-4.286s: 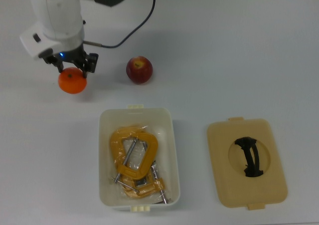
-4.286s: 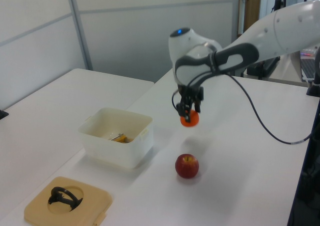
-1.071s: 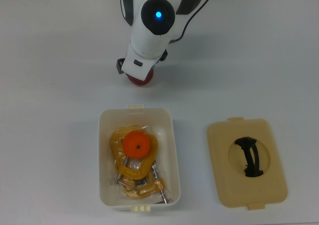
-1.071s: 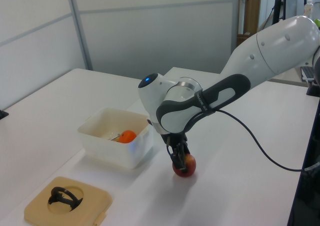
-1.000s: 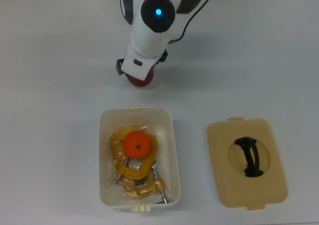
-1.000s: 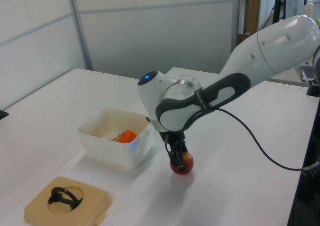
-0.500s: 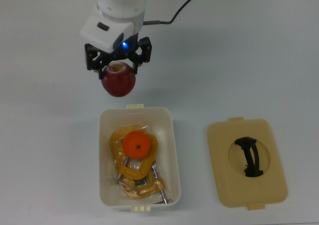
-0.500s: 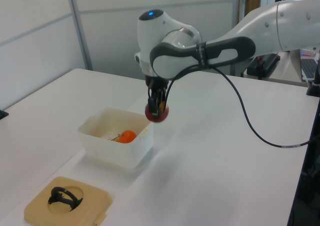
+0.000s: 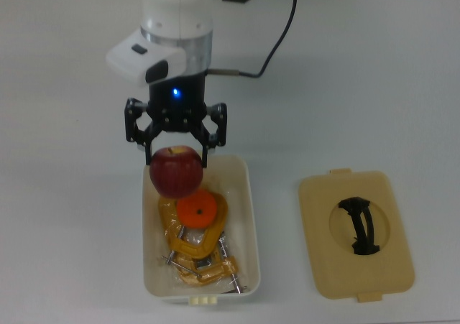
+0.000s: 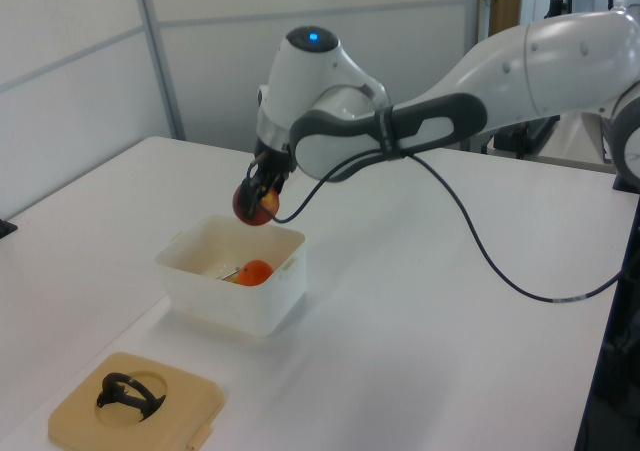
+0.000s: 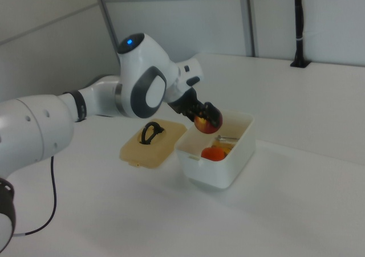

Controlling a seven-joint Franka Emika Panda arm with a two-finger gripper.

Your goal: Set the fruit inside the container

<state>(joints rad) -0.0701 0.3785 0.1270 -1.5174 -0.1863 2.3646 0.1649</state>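
Note:
My gripper [image 9: 176, 151] [image 10: 262, 193] [image 11: 202, 116] is shut on a dark red apple [image 9: 175, 172] [image 10: 253, 205] [image 11: 207, 122] and holds it in the air over the near-arm end of the cream-white tub [image 9: 250, 216] [image 10: 200, 296] [image 11: 228, 171]. The orange mandarin-like fruit [image 9: 197, 210] [image 10: 254, 272] [image 11: 213, 154] lies inside the tub on yellow-orange metal clamps [image 9: 194, 256]. The apple hangs above the tub's rim, apart from the orange fruit below it.
A flat tan lid [image 9: 356, 234] [image 10: 135, 406] [image 11: 153, 142] with a black handle lies on the white table [image 9: 374, 87] beside the tub, at the top view's right. The arm's black cable [image 9: 277, 44] loops above the table behind the gripper.
The gripper carried the apple from beyond the tub's near-arm end to above the tub. The orange fruit, earlier held in the gripper over the table, now lies in the tub.

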